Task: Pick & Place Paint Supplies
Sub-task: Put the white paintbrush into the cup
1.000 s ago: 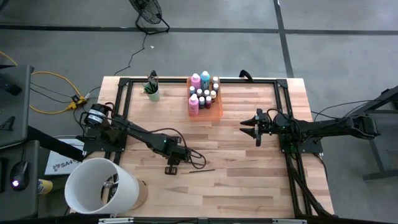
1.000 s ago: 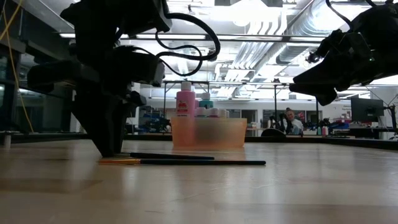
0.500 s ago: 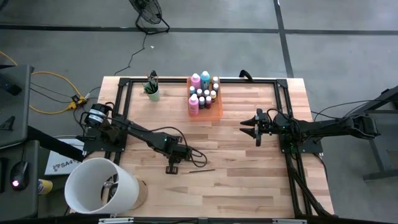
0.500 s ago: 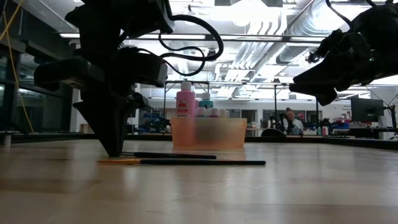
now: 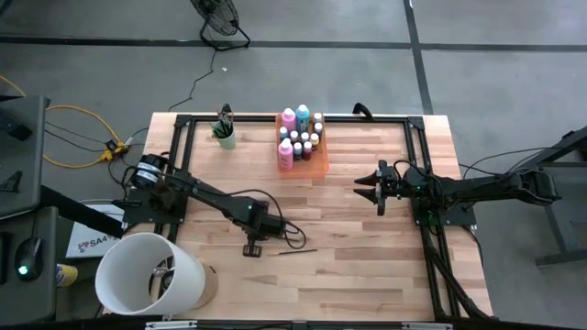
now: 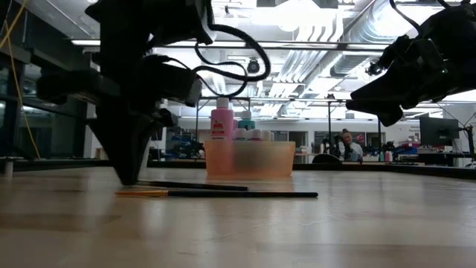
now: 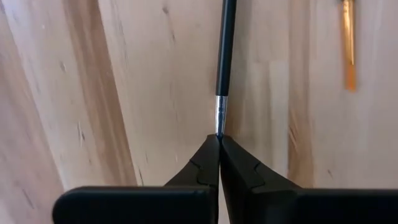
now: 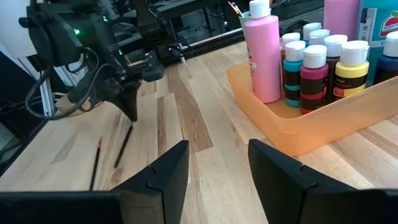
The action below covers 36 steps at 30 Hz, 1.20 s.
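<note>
Two thin dark brushes lie on the wood table. My left gripper (image 7: 219,140) points down at the near left and is shut on one of them (image 6: 201,186). The other brush (image 6: 238,194), with an orange end (image 7: 348,43), lies loose and flat beside it. A translucent orange tray (image 5: 316,165) at the far middle holds pink, teal and small capped bottles (image 8: 314,65). My right gripper (image 8: 217,162) hovers open at the right, clear of everything. My left gripper pinches the brush's tip, just past the silver ferrule (image 7: 219,115), between its two fingertips. The fingers come from above, pointing steeply down. The dark handle (image 7: 225,50) runs away from them toward the table's right, nearly level, its free end (image 6: 244,187) on the table.
A mint-green cup (image 5: 225,137) with brushes in it stands at the far left. A black frame (image 5: 179,156) runs along the table's edges. A white bucket (image 5: 147,275) overhangs the near left corner. Bare wood lies between the two arms.
My left gripper has stayed over the brush's end. The held brush has shifted a little toward the table's left. The loose brush has not moved.
</note>
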Tool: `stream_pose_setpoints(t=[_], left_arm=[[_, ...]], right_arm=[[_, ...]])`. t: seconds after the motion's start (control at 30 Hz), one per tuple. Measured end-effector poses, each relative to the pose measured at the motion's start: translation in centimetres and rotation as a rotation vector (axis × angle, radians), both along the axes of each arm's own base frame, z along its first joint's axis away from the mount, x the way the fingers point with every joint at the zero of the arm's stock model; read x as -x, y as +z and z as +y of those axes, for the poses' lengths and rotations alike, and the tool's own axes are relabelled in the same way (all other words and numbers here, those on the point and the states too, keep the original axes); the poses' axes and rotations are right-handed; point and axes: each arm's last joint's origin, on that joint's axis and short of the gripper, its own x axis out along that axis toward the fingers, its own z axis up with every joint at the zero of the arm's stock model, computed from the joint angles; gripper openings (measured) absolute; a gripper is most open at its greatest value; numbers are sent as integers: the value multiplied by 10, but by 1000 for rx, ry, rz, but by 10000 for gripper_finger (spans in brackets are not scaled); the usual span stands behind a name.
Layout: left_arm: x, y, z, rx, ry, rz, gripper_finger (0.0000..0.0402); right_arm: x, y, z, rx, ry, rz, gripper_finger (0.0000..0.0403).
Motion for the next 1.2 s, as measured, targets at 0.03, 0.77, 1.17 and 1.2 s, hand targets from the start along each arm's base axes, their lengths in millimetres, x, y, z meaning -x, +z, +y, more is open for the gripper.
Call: stream_pose_setpoints(t=[0.03, 0.77, 1.17, 1.2], left_arm=[[-1, 3, 0, -4, -7, 9, 0], [7, 138, 24, -635, 62, 181, 0], [9, 155, 99, -712, 140, 228, 0], [9, 155, 106, -714, 138, 242, 0]], right_arm=[[0, 0, 0, 0, 0, 0, 160], [0, 0, 0, 0, 0, 0, 160], [0, 0, 0, 0, 0, 5, 160], [0, -1, 0, -1, 0, 5, 160]])
